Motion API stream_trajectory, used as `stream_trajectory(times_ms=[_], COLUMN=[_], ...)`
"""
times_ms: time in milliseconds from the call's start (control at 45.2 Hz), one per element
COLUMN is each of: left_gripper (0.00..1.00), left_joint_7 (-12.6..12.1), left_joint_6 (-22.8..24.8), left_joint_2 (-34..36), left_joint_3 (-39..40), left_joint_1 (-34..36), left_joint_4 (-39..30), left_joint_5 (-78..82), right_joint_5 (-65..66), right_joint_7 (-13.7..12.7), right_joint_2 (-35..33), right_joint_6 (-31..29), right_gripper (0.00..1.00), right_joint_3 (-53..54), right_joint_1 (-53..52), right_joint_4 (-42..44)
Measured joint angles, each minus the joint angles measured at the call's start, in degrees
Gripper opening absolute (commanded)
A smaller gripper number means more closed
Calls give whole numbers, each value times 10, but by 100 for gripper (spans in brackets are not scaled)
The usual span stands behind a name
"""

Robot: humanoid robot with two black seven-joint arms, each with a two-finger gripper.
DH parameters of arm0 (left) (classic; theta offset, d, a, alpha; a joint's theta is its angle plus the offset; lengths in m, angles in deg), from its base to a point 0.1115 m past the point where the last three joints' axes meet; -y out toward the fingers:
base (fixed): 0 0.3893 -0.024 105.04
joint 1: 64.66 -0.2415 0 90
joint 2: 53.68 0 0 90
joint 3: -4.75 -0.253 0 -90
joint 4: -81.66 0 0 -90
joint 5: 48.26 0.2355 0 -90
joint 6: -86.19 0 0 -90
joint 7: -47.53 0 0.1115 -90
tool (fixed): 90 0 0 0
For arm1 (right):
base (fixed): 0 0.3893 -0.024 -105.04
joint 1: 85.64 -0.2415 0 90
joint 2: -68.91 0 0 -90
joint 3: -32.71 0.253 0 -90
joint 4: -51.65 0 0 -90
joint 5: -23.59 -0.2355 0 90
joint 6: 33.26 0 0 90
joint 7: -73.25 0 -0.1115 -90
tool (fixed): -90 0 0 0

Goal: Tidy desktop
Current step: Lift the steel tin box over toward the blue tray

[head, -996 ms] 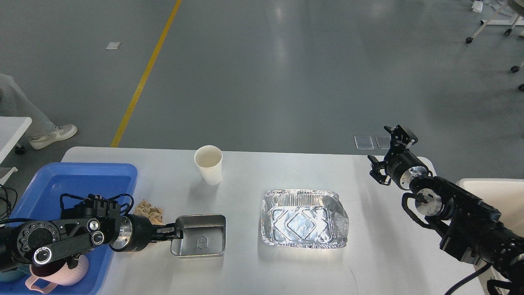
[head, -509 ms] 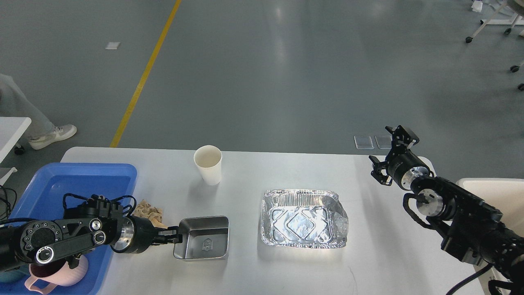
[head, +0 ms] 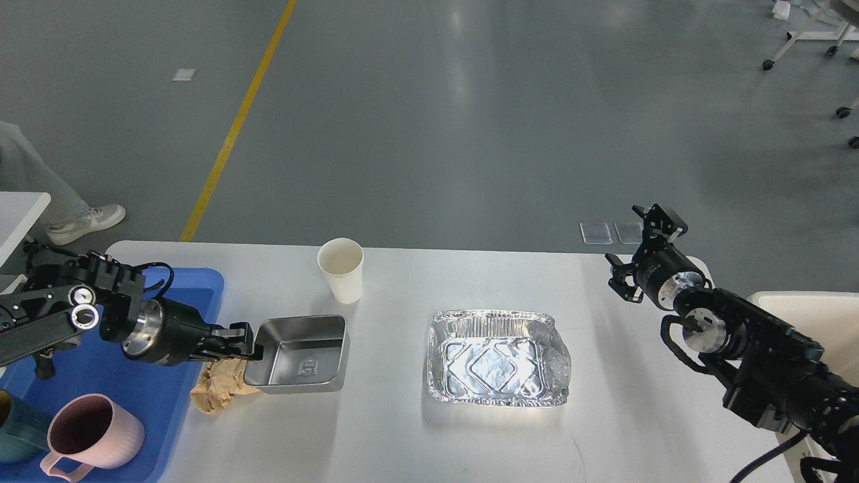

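The white desktop (head: 402, 429) spans the view. My left gripper (head: 243, 341) is shut on the left rim of a small steel tray (head: 302, 354) and holds it lifted, left of centre. A crumpled brown paper (head: 218, 389) lies under the tray's left edge. A white paper cup (head: 341, 270) stands upright behind the tray. A foil tray (head: 498, 357) lies at the centre right with clear crumpled plastic (head: 558, 365) at its right end. My right gripper (head: 642, 251) is open and empty above the far right edge.
A blue plastic tray (head: 100, 382) at the left holds a pink mug (head: 94, 433) and a teal item (head: 13, 436). A cream-white bin (head: 812, 315) stands at the right. A person's leg and shoe (head: 80, 221) show at the far left.
My left gripper has lifted the steel tray and carried it left and back. The brown paper now shows in front of the tray's left edge. The right arm has not moved.
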Motion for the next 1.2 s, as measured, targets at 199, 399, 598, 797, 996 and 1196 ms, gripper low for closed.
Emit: stream_trajectory(times_ms=[199,399,598,797,996,1196], left_gripper=[0,0,0,0,0,0], left_joint_7=[0,0,0,-1,-9,-12], left_joint_6=[22,31,42,43,49,45], left_joint_2=[88,193,309,397,449,480], left_joint_3=[38,69,90,103,129,130], left_joint_1=[-3,-2,-2,0,1,0], left_joint_4=[-43,-87,-140,-162,-163,-159], left_joint_5=[-23,-59,-86,-114,-125,-125], right_joint_5=[0,0,0,0,0,0], right_joint_7=[0,0,0,0,1,1], right_joint_2=[3,10,11,16,19,21], right_joint_6=[0,0,0,0,0,0], right_gripper=[100,100,100,100,100,100], right_joint_3=[0,0,1,1,1,1], right_joint_1=[-1,-2,-5,-5,-5,-5], right_joint_4=[1,2,2,2,3,3])
